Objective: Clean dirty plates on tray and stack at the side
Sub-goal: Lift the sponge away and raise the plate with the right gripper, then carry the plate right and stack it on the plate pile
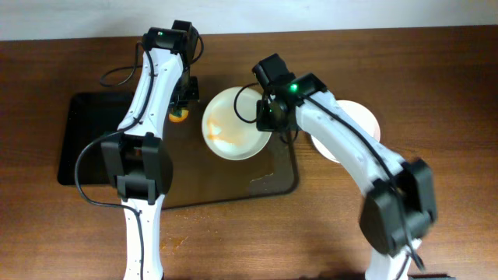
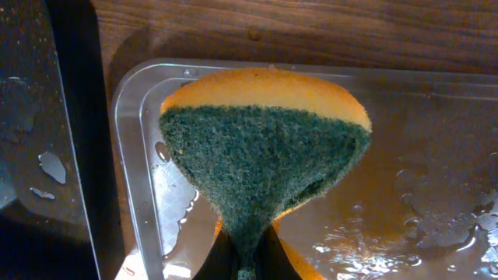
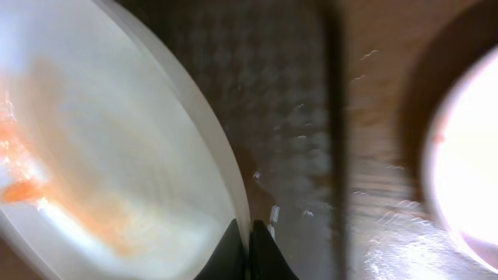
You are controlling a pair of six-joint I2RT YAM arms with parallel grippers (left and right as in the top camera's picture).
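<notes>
A brown wooden table [image 1: 436, 93] with a visible grain fills most of the overhead view. Along its far edge runs a pale strip [image 1: 78, 15], too plain to identify. On the left part of the table lies a flat black tray [image 1: 89, 140] with rounded corners. The left wrist view shows water drops [image 2: 52, 167] scattered on its dark surface. Near the front edge a faint light smudge [image 1: 170, 243] marks the wood.
</notes>
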